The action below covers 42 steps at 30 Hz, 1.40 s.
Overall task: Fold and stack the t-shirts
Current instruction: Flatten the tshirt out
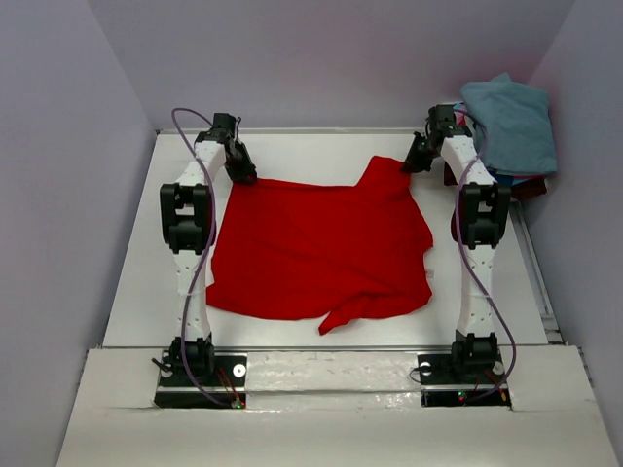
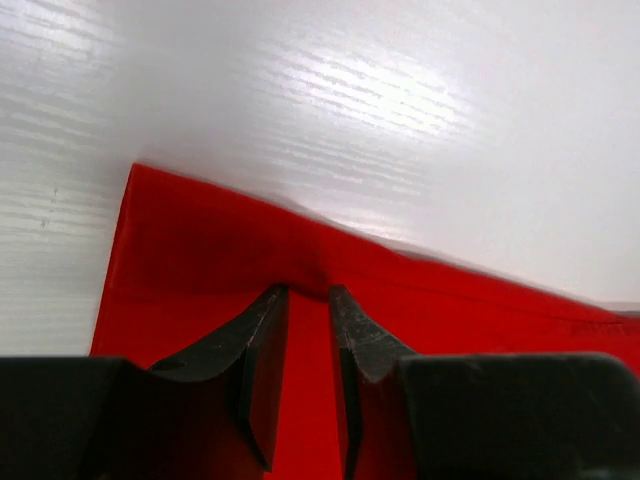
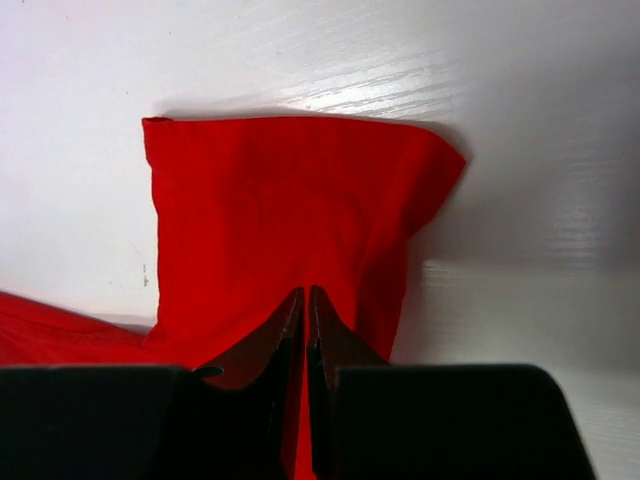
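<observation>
A bright red t-shirt (image 1: 311,253) lies spread flat across the middle of the white table (image 1: 146,272). My left gripper (image 1: 243,175) is at its far left corner. In the left wrist view the jaws (image 2: 305,292) stand narrowly apart with a puckered fold of the red cloth (image 2: 200,240) lying between them near the hem. My right gripper (image 1: 417,161) is at the far right sleeve. In the right wrist view it (image 3: 304,292) is pressed shut on the red sleeve (image 3: 280,200). Other t-shirts sit piled at the back right, a teal-blue one (image 1: 511,122) on top of a dark maroon one (image 1: 531,185).
Grey walls close in the table on the left, back and right. The pile of shirts sits just behind and right of the right arm (image 1: 477,214). The arm bases (image 1: 200,370) stand at the near edge.
</observation>
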Tool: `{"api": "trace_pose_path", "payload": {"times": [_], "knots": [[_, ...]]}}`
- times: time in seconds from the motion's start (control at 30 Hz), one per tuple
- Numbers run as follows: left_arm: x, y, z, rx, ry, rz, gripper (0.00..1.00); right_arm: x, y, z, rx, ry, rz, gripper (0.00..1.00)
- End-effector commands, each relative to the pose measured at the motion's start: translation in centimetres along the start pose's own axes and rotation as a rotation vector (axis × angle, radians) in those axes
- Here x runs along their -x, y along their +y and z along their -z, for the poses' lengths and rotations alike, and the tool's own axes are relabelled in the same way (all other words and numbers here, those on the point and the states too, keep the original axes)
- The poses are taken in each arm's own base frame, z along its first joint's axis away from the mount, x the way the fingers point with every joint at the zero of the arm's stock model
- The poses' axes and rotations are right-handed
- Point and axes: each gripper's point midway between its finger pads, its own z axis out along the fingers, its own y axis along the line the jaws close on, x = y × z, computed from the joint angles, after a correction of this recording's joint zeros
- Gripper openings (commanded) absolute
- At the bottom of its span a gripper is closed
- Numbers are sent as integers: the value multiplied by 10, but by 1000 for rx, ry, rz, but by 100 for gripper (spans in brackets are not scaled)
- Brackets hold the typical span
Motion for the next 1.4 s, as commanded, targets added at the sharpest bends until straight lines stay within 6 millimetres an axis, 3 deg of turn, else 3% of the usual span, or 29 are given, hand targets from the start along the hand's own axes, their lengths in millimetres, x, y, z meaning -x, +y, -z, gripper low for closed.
{"api": "trace_pose_path", "payload": {"times": [0.0,0.2,0.5,0.9,1.37], "knots": [[9,-11,3,-34,-10,14,34,19,17,33,37,-65,29,11],[13,-13,-4,-43,-17,18,35,19,17,32,37,-62,28,11],[39,-21,-1,-85,-106,20,38,15,13,27,33,-51,29,11],[57,-29,-8,-123,-175,14,41,13,13,23,41,-42,27,10],[95,-56,13,-215,-315,-33,47,15,15,21,50,-44,26,10]]}}
